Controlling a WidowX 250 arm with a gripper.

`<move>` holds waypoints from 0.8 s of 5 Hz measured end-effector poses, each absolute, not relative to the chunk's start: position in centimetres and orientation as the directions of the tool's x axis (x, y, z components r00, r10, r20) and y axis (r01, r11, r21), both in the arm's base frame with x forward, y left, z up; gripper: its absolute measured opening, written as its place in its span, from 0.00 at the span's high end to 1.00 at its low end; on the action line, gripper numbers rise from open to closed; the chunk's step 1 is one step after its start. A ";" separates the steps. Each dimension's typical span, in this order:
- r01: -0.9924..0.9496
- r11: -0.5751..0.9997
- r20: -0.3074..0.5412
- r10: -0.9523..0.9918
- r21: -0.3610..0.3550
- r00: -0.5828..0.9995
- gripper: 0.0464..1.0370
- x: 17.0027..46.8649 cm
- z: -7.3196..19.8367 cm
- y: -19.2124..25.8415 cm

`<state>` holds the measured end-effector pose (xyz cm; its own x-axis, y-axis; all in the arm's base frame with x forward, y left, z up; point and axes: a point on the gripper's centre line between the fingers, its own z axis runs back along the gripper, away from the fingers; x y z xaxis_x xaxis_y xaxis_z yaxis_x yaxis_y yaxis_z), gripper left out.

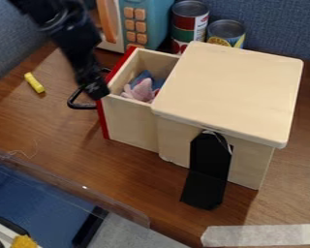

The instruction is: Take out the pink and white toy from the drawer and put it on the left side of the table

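Open drawer (133, 122) holds pink toy (141, 91), blue item (143, 76); gripper (97, 90) near front; can't tell if spread.

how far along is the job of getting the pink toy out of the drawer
Done: the drawer is open. In hand: the gripper is by the drawer's front, not at the toy. Left: the pink toy lies inside, to be lifted out and placed.

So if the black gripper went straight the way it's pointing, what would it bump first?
Probably the drawer's red front, since the gripper points down toward it. But the black handle is close by, and I can't tell for sure how near each one is.
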<state>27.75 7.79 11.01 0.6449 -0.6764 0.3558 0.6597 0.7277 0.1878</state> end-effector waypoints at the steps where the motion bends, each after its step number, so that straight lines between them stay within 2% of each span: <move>1: 0.679 0.713 0.359 -0.688 0.172 0.631 0.04 29.1 11.8 6.2; 2: 0.676 0.720 0.344 -0.681 0.158 0.646 0.04 30.3 12.7 5.1; 3: 0.682 0.715 0.336 -0.687 0.155 0.644 0.04 31.0 12.4 4.6; 4: 0.684 0.711 0.309 -0.696 0.163 0.648 0.04 31.3 10.7 4.5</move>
<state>31.26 4.54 10.72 0.6484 -0.6957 0.3092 0.6844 0.7105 0.1635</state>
